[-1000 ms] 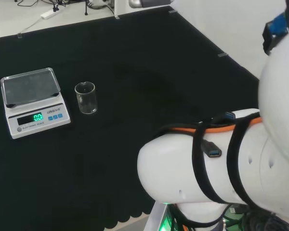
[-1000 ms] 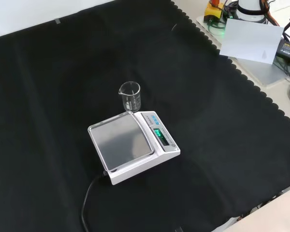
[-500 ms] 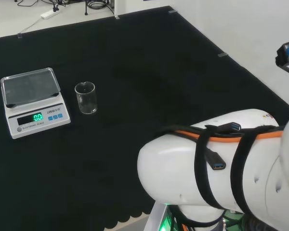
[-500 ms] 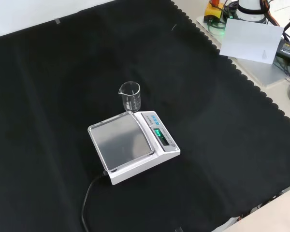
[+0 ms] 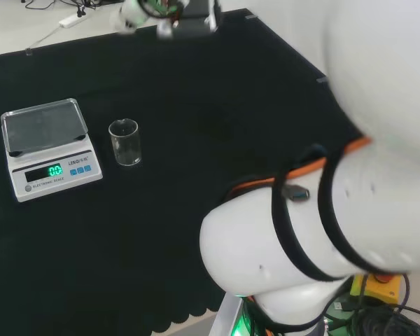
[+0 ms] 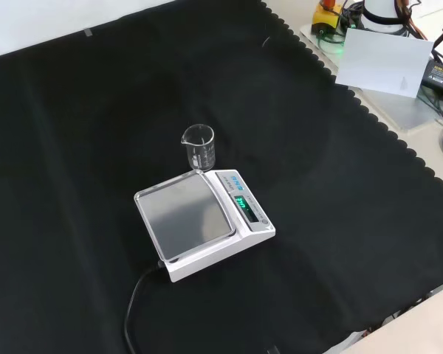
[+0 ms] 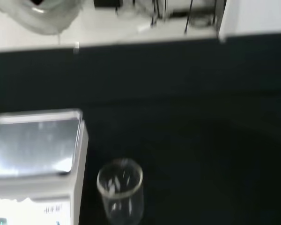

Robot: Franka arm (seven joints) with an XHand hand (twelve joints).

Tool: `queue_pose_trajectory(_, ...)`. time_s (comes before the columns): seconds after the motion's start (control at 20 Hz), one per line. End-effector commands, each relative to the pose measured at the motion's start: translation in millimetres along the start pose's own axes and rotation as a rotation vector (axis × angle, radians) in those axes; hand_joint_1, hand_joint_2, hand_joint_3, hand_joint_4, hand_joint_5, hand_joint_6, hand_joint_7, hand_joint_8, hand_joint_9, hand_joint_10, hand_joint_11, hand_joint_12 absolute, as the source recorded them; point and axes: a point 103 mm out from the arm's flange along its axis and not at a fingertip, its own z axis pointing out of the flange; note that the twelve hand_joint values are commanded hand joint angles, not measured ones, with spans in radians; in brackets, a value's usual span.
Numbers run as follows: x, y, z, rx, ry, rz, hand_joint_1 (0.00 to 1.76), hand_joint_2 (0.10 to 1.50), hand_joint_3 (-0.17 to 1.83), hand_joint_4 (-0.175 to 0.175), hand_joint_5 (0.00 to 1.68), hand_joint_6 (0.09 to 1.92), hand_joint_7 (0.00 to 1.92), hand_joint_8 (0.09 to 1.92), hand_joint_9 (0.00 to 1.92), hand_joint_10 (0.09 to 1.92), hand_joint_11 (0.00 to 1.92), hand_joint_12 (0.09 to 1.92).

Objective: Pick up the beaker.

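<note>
In the head view, going left to right, the white electronic scale with a shiny steel pan and a lit green display (image 5: 47,148) comes first. Just beside the scale, on its right and apart from it, stands the small clear glass beaker (image 5: 124,142), a plain straight-walled cylinder, upright on the black cloth of the bench (image 5: 217,105) with its mouth up. It looks empty, though clear glass makes that hard to settle.

Farther right and well beyond the scale, at the top edge of the head view, a blurred black and white shape with some wiring (image 5: 161,14) hangs above the cloth. It is probably the hand, but I cannot tell whether its fingers are straight or curled. From it the beaker lies nearer the camera and to the left, down by the scale.

In the front view the beaker (image 6: 198,147) stands just behind the scale's (image 6: 204,222) far corner, near its display end, with a small pouring lip and faint printed marks. A black cable (image 6: 136,302) trails from the scale's near side.

In the wrist view the beaker (image 7: 120,193) again sits just beside the scale (image 7: 37,154).

The coming reach, I judge, has to descend towards the beaker's free side, away from the scale, since smooth glass standing upright tips easily.
</note>
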Motion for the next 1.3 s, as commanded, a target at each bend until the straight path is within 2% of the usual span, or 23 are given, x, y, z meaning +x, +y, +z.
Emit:
queue_pose_trajectory(0.05, 51.2, 37.0, 91.6, 0.124, -0.014, -0.052, 0.79, 0.61, 0.30, -0.058, 0.22, 0.09, 0.20, 0.79, 0.28, 0.93, 0.03, 1.51)
queue_pose_trajectory(0.3, 68.7, 51.9, 109.5, 0.141, -0.048, -0.093, 0.78, 0.59, 0.31, -0.053, 0.21, 0.09, 0.17, 0.79, 0.25, 0.94, 0.00, 1.51)
queue_pose_trajectory(0.5, 71.5, 68.8, 121.6, 0.151, -0.051, -0.092, 0.77, 0.58, 0.30, -0.050, 0.20, 0.09, 0.15, 0.79, 0.23, 0.94, 0.00, 1.49)
queue_pose_trajectory(0.75, 62.2, 90.0, 137.0, 0.171, -0.067, -0.081, 0.76, 0.57, 0.30, -0.048, 0.19, 0.09, 0.14, 0.79, 0.22, 0.94, 0.00, 1.48)
queue_pose_trajectory(1.0, 45.8, 100.3, 164.0, 0.224, -0.061, -0.085, 0.73, 0.56, 0.28, -0.039, 0.16, 0.09, 0.11, 0.79, 0.19, 0.94, 0.00, 1.45)
queue_pose_trajectory(1.3, 39.7, 104.6, 194.9, 0.288, -0.089, -0.114, 0.66, 0.56, 0.23, -0.019, 0.07, 0.09, 0.02, 0.73, 0.09, 0.95, 0.00, 1.35)
